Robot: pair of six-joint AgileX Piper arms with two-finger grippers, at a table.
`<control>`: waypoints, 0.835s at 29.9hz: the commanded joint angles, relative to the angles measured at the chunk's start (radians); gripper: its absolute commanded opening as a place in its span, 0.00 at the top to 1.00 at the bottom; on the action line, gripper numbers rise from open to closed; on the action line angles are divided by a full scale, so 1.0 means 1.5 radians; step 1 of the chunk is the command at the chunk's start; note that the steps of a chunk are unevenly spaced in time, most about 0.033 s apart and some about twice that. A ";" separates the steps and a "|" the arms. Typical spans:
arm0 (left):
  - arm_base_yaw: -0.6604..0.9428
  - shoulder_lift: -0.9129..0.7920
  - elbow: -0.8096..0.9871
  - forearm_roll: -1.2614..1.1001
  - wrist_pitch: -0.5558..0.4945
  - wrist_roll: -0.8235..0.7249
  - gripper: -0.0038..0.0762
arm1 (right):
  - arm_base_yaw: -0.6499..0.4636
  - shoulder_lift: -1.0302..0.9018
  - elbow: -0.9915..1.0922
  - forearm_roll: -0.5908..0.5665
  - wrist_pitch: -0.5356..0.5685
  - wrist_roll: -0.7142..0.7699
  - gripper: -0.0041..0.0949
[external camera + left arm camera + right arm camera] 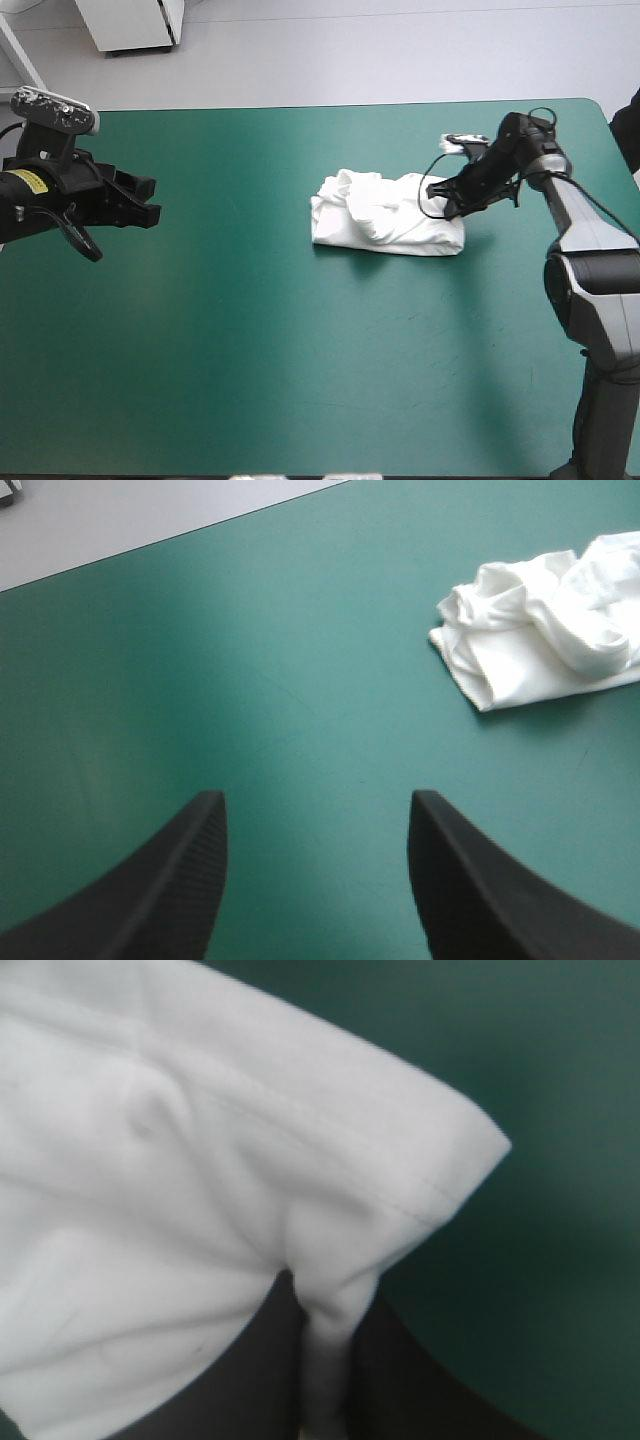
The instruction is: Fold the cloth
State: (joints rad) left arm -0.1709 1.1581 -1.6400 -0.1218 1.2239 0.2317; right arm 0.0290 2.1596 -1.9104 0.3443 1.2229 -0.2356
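The white short-sleeved T-shirt point(385, 215) lies crumpled on the teal-green table point(250, 350), toward 2 o'clock from its centre; the right jaws clench a fold at the heap's 3 o'clock edge, probably to pull it open for spreading; the left jaws stand released near the table's 9 o'clock edge, well apart, likely in reserve; a yellow sticker point(28, 181) on the left arm is too small to read; the T-shirt shows no print.
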 commanded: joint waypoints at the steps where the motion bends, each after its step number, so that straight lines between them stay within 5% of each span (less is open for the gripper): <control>1: -0.008 -0.013 -0.015 0.001 -0.043 -0.002 0.45 | -0.065 -0.084 0.033 -0.016 0.017 0.000 0.96; 14: -0.008 -0.013 -0.015 0.001 -0.054 -0.002 0.45 | -0.243 -0.221 0.221 -0.086 -0.010 -0.001 0.96; 25: -0.085 -0.013 -0.015 0.055 -0.038 -0.006 0.45 | -0.312 -0.264 0.329 -0.129 -0.048 -0.011 0.96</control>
State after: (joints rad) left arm -0.2741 1.1581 -1.6400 -0.0690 1.2135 0.2317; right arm -0.4198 1.8257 -1.4217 0.1746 1.1670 -0.2398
